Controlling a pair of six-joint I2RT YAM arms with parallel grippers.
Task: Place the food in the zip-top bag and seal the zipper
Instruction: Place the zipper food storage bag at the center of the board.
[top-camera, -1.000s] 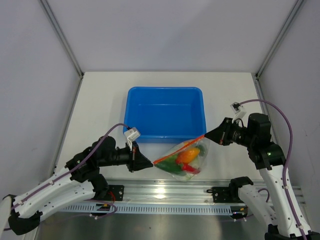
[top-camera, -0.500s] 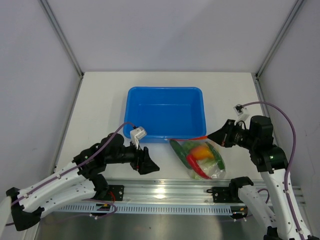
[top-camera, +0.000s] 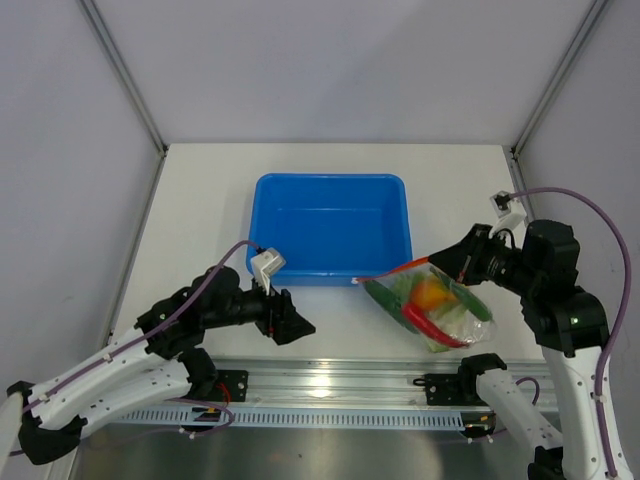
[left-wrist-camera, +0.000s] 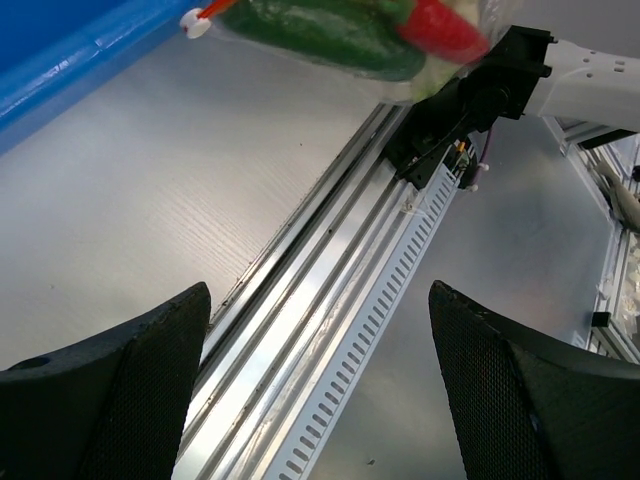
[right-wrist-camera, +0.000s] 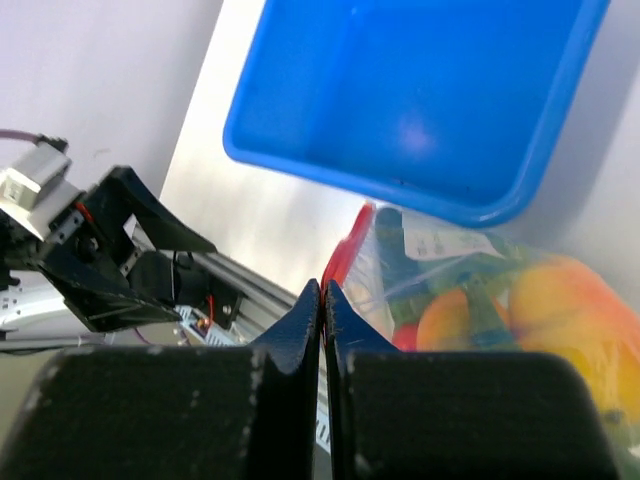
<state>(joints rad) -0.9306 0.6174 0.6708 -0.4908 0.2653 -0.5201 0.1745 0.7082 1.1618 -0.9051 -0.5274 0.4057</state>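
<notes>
The right gripper (top-camera: 436, 262) is pinching the zipper (top-camera: 393, 270). Its two fingers (right-wrist-camera: 290, 330) are pressing tight together on the orange-red strip. The bag (top-camera: 440, 312) is hanging down from that strip. It is sitting near the front edge of the desk (top-camera: 200, 210), toward the right side. It is just beside the front right corner of the blue tub (top-camera: 330, 181). I cannot tell if the bottom of the bag is touching the desk. The food is lying inside the bag. An orange fruit (top-camera: 430, 293) is showing through the clear plastic, with a red chili (top-camera: 428, 323) below it. A dark green cucumber (left-wrist-camera: 320, 30) is lying next to them. I cannot tell if the zipper is shut all the way along. The left gripper (top-camera: 296, 325) is spreading its fingers wide and holding nothing. It is hovering near the front edge of the desk, left of the bag and apart from it. In the left wrist view, its two dark fingers are standing far apart over the metal rail (left-wrist-camera: 330, 300) along the front edge.
</notes>
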